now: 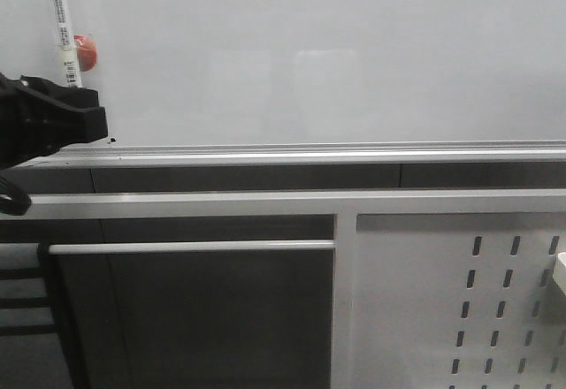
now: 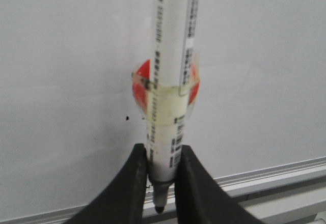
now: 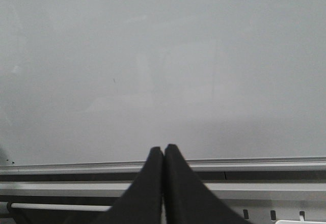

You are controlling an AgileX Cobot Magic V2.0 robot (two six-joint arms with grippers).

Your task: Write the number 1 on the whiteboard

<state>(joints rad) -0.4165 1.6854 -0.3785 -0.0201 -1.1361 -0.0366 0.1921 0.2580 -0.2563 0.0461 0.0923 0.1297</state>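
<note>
While the whiteboard (image 1: 336, 53) fills the upper part of the front view above its silver rail (image 1: 354, 153), a white marker (image 2: 170, 81) with a red band is clamped between the jaws of the left gripper (image 2: 163, 170), its dark tip pointing down past the fingers toward the rail. No drawn number 1 can be made out on the board; only tiny black specks are seen near the rail. The right gripper (image 3: 163, 155) is seen in its wrist view with its jaws pressed fully together, nothing held, in front of the board's lower edge.
</note>
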